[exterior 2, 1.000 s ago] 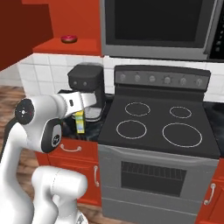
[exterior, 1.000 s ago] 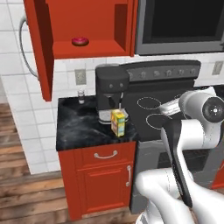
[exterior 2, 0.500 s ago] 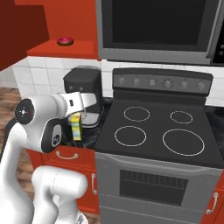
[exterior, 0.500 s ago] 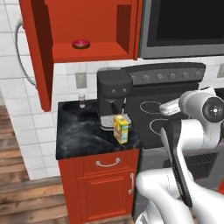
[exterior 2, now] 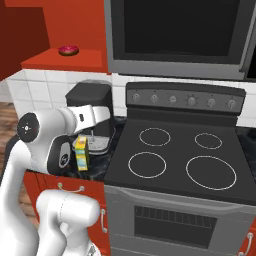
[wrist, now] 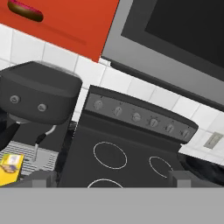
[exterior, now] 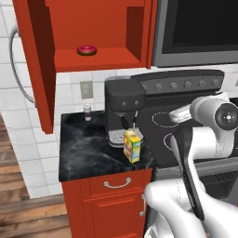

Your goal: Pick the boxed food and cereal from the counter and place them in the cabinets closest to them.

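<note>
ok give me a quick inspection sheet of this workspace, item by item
surface: glossy black marbled counter over red drawer fronts
job's things: yellow and green food box upright near the counter's front edge; red wall cabinet open
clutter: black coffee machine behind the box; small shaker by the wall; pink doughnut on the cabinet shelf
grippers: gripper jaws open, empty, facing the stove
cables: nothing seen
surroundings: grey stovetop, microwave, white tiles

No readable text; print on yellow box (exterior: 132, 145) too blurred to read.
</note>
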Controlling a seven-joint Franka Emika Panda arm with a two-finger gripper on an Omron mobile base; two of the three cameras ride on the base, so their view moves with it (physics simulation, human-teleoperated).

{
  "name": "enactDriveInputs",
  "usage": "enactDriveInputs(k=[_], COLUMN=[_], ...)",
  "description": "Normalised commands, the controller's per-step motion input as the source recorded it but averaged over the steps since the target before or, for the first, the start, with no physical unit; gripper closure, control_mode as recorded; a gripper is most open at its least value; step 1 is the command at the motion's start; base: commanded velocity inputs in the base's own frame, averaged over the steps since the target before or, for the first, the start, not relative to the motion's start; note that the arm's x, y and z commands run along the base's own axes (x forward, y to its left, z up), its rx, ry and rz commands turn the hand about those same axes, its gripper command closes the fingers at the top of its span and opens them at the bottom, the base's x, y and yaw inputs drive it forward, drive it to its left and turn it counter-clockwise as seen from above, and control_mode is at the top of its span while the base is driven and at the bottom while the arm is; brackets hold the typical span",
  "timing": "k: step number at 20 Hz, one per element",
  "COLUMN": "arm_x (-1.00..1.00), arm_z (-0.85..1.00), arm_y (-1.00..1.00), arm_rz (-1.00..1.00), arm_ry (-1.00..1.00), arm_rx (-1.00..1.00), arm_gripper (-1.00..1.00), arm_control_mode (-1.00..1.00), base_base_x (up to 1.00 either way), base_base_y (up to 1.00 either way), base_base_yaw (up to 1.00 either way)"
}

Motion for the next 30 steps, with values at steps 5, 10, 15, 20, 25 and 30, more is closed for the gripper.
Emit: enactDriveInputs(k=[5, 10, 15, 20, 25, 30], arm_x=[0.0, 0.0, 0.0, 0.0, 0.0, 0.0], arm_z=[0.0, 0.0, 0.0, 0.0, 0.0, -0.04], arm_y=[0.0, 0.0, 0.0, 0.0, 0.0, 0.12], arm_rz=[0.0, 0.0, 0.0, 0.0, 0.0, 0.04], arm_ry=[0.0, 0.0, 0.0, 0.0, 0.0, 0.0], arm_rx=[0.0, 0.0, 0.0, 0.0, 0.0, 0.0], arm_gripper=[-1.0, -1.0, -1.0, -1.0, -1.0, -1.0], arm_control_mode=[1.0, 1.0, 1.0, 1.0, -1.0, -1.0], base_base_x=[0.36, 0.26, 0.38, 0.09, 0.0, 0.0], base_base_y=[0.14, 0.12, 0.18, 0.04, 0.0, 0.0], base_base_yaw=[-0.02, -0.02, -0.03, -0.01, 0.0, 0.0])
